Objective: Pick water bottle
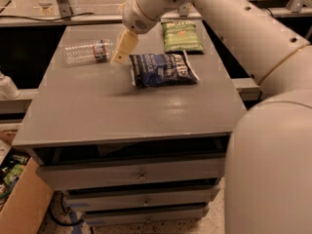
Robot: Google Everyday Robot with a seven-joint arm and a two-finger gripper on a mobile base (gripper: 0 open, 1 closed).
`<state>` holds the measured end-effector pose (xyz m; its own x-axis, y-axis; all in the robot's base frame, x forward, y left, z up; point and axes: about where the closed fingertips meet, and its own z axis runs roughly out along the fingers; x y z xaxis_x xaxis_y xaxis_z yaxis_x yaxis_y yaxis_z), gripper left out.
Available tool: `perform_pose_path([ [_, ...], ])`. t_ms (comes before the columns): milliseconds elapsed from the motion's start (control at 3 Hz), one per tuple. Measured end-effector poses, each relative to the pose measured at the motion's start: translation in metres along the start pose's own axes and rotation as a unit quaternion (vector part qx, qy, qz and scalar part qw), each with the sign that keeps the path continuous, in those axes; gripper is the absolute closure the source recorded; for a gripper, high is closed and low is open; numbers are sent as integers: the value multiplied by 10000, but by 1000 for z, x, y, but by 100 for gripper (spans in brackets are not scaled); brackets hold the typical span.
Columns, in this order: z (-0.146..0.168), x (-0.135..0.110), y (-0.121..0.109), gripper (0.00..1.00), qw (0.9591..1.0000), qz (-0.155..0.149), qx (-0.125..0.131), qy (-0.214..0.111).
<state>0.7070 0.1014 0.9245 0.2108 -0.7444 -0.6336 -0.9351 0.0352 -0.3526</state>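
Note:
The water bottle [88, 51] is clear and ribbed, with a red-and-blue label band. It lies on its side at the far left of the grey table top [122, 106]. My gripper [122, 49] hangs from the white arm just right of the bottle's cap end, close above the table. It sits between the bottle and the blue chip bag [162, 68]. It holds nothing that I can see.
A green chip bag [181, 36] lies at the far right of the table. The table has drawers below its front edge. A cardboard box [19, 199] stands on the floor at the lower left. A rail runs behind the table.

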Motion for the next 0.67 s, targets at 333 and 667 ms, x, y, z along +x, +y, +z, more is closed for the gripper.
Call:
perform_pose_path([
  [333, 39, 5, -24, 0, 9998, 184, -75, -41],
  [667, 73, -3, -33, 0, 9994, 311, -130, -83],
])
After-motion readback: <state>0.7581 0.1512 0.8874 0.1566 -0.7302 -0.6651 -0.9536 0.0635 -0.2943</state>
